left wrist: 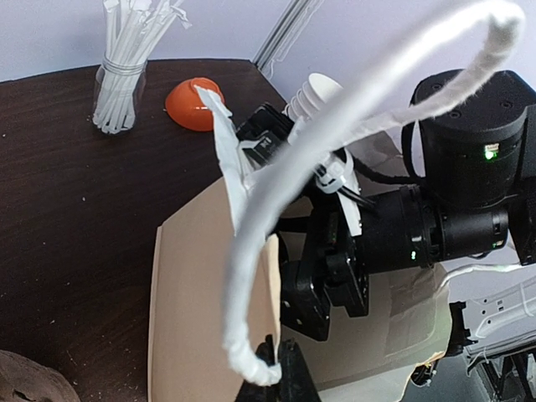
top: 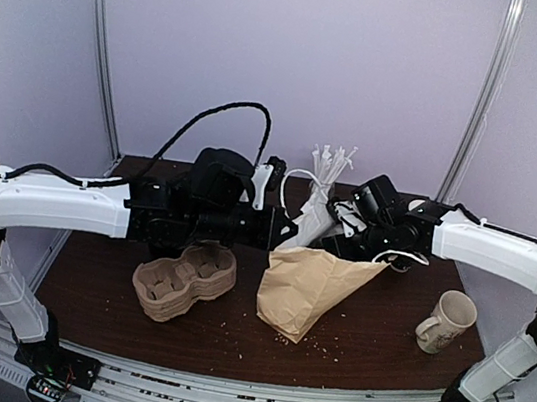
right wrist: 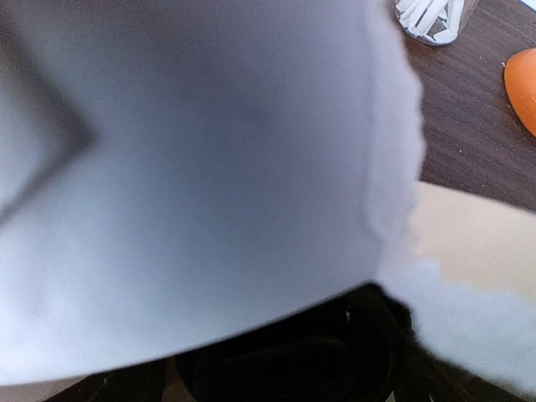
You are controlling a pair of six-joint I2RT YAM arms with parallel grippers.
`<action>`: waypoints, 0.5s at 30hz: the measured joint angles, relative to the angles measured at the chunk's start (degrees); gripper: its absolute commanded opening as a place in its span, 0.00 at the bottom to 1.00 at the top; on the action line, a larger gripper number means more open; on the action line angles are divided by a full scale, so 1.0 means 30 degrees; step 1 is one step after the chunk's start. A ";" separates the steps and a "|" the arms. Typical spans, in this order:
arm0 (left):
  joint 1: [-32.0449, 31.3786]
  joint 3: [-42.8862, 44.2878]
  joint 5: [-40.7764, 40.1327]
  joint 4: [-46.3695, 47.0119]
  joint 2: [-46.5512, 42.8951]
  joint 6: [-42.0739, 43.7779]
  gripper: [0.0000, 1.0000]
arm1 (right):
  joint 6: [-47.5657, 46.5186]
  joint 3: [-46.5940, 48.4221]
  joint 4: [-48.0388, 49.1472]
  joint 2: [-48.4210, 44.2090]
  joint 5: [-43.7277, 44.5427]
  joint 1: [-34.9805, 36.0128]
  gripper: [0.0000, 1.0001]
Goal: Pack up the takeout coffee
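Top view: the left gripper [top: 279, 231] holds up one side of the paper bag [top: 311, 288], keeping its mouth agape for the right gripper [top: 344, 235]. Left wrist: jaws pinched on the bag's handle [left wrist: 237, 293]. Right wrist: finger spread unclear; a dark round shape, perhaps the takeout coffee [right wrist: 293, 360], lies below the bag's pale wall.

Dark table [top: 377, 354] enclosed by pale walls [top: 300, 54].
Two metal posts [top: 105, 55] are seen at upper left and upper right.
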 measured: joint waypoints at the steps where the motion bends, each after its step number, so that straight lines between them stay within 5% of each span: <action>1: 0.0000 0.0000 0.0029 0.0007 0.0000 -0.0007 0.00 | -0.0007 -0.0051 0.0000 -0.0051 -0.0029 -0.0007 0.95; 15: 0.0007 0.0000 0.0044 0.0015 0.0051 -0.0131 0.00 | -0.0233 -0.0262 0.0605 0.0357 0.0342 0.0000 0.96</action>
